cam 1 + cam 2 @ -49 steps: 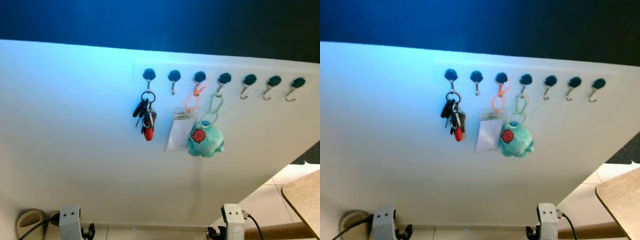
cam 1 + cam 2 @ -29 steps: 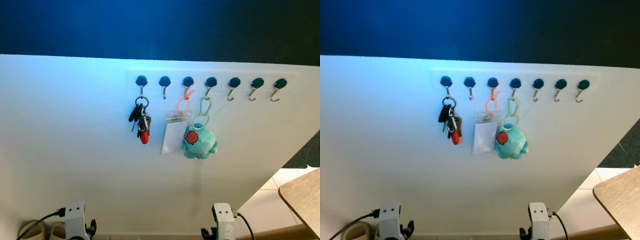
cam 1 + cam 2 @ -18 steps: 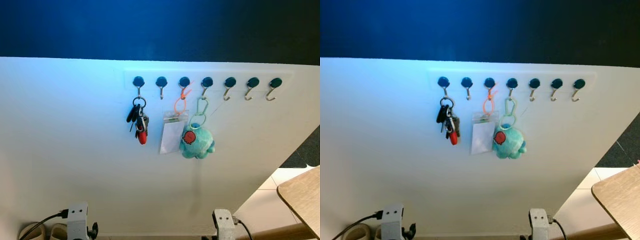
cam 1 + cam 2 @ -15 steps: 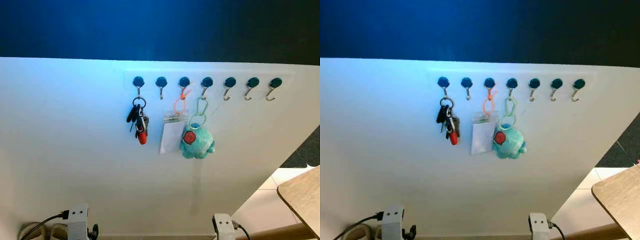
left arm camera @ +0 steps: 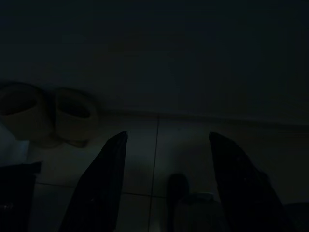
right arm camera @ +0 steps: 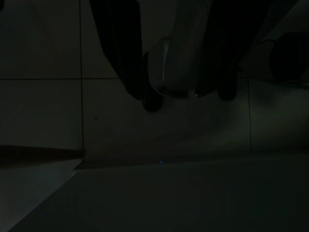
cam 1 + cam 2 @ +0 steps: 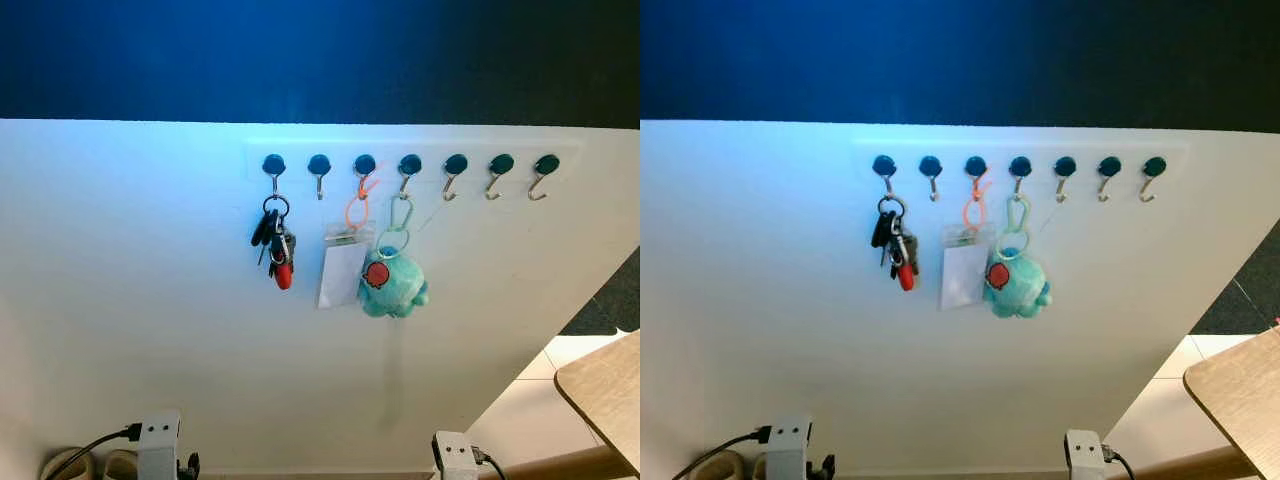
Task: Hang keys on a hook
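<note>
Since the keys (image 7: 274,238) already dangle by their ring from the leftmost hook (image 7: 273,166) in the row of seven on the white panel (image 7: 130,300), the hanging looks done. The bunch, with a red fob at its bottom, lies flat against the panel and nothing touches it. The next hook along is bare; the third carries an orange loop with a clear badge holder (image 7: 341,272), and the fourth a green carabiner with a teal plush toy (image 7: 394,284). The three hooks to the right are free.

Both arms hang low by the floor, well apart from the keys. The left end effector (image 5: 166,186) has its two black fingers spread wide with nothing between them, pointing down at floor tiles near two pale rolls of tape (image 5: 46,113). The right end effector (image 6: 181,72) also points at the tiled floor, fingers parted and empty, in a very dark picture.

As I judge it, nothing is left but to stand clear of the panel
</note>
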### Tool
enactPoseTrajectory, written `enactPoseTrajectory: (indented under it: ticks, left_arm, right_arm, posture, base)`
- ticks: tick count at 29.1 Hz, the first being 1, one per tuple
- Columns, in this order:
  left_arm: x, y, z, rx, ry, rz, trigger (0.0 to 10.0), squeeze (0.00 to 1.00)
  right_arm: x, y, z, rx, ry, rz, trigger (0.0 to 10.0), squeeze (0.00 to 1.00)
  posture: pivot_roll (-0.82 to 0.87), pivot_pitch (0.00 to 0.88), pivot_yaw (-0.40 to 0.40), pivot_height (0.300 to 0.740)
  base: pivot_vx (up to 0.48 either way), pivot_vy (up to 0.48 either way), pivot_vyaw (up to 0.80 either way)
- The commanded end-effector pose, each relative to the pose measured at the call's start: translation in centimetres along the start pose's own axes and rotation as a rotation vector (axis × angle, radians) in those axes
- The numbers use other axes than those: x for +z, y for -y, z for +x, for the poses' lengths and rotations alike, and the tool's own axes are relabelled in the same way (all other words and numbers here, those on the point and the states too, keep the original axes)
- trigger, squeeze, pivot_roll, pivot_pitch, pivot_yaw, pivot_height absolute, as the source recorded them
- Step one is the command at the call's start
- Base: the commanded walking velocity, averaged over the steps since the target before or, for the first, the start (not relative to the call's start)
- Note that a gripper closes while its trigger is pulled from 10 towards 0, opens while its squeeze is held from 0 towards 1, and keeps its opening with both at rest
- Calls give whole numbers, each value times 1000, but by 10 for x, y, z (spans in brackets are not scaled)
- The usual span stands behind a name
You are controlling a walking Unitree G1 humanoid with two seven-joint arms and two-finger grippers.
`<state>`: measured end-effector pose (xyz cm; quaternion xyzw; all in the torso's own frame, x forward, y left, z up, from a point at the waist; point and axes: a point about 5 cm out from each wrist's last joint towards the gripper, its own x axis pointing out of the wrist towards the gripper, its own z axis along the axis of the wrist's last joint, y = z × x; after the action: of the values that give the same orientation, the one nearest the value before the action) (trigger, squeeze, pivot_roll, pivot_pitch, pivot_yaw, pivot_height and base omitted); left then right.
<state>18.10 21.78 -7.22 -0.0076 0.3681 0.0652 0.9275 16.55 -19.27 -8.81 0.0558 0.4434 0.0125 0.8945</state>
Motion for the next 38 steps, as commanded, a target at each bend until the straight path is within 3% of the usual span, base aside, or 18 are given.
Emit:
enactPoseTrajectory:
  ticks: [1, 25, 38]
  left_arm:
    - [-5, 0, -1, -2, -17, -2, 10000, 0]
    - [-4, 0, -2, -16, -4, 3, 10000, 0]
    - [-4, 2, -2, -24, 1, -1, 10000, 0]
  right_arm:
    - [-2, 2, -1, -5, -13, -7, 10000, 0]
    - [-1, -5, 1, 10, -3, -13, 10000, 0]
    - [-1, -5, 1, 12, -4, -12, 10000, 0]
  posture:
    - [17, 35, -11, 740]
    - [26, 40, -10, 740]
    - [29, 38, -15, 740]
  base:
    - [0, 0, 0]
    - [0, 0, 0]
    - [-295, 0, 0]
